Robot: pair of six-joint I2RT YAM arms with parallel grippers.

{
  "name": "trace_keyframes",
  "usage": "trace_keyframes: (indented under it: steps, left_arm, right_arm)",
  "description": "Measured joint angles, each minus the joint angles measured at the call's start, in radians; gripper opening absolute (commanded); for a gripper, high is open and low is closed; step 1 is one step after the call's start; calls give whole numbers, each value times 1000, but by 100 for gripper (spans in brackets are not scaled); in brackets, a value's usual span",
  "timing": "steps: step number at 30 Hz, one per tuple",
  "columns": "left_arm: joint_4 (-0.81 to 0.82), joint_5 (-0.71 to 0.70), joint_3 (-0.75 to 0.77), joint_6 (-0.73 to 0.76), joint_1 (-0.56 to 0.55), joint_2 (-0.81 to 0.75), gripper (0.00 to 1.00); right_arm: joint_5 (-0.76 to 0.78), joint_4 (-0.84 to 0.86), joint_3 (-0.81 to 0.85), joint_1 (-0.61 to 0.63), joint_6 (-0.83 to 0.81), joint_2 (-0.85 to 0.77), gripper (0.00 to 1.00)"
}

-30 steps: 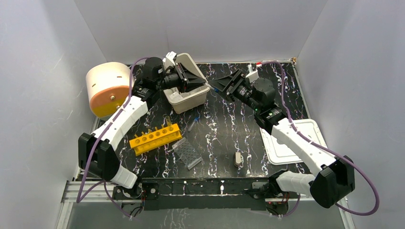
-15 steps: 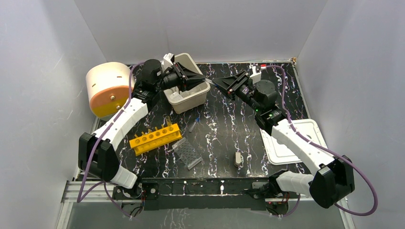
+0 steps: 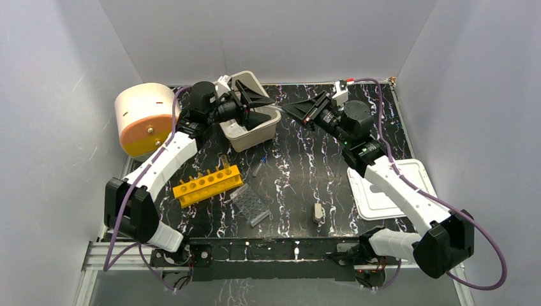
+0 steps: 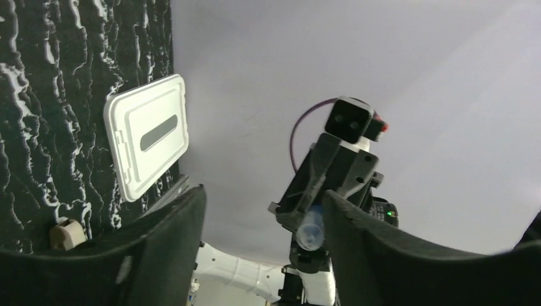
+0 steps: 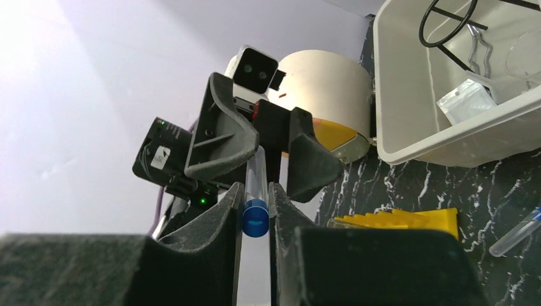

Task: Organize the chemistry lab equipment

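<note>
The right gripper point(image 5: 255, 203) clenches a clear blue-capped plastic tube point(image 5: 257, 175) just right of the beige rectangular tub point(image 3: 250, 140); the left gripper point(image 4: 263, 196) gapes empty, seemingly above that tub.

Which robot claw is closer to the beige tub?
Left. Seen from above, the left claw hangs open over the tub's right end. The right claw, pinching a blue-capped tube, sits just past that end, over the black table.

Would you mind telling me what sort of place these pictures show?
Probably a robot test booth staged as a lab bench: plain white walls, a dark marbled table, a yellow tube rack, a beige tub.
</note>
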Motion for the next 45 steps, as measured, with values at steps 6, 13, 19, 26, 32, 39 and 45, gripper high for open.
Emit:
trace_keyframes:
  steps: [6, 13, 19, 26, 32, 39, 45]
  left_arm:
    - [-217, -47, 40, 197, 37, -6, 96]
    - [-521, -193, 112, 473, 154, -90, 98]
    - [-727, -393, 290, 731, 160, -107, 98]
    - [-869, -663, 366, 934, 160, -117, 98]
    - [-928, -862, 438, 1031, 171, -122, 98]
    - [-956, -956, 492, 1057, 202, -122, 98]
    - [-972, -963, 533, 1062, 207, -122, 98]
  right_arm:
    - [-38, -195, 103, -11, -154, 14, 18]
    - [-48, -541, 229, -8, -443, 97, 17]
    - [27, -792, 253, 71, -596, 176, 17]
    - [172, -965, 392, 322, -687, 361, 16]
    - [262, -1040, 547, 455, -738, 531, 15]
    - [339, -1123, 715, 523, -796, 700, 14]
    - [384, -1181, 826, 558, -830, 783, 14]
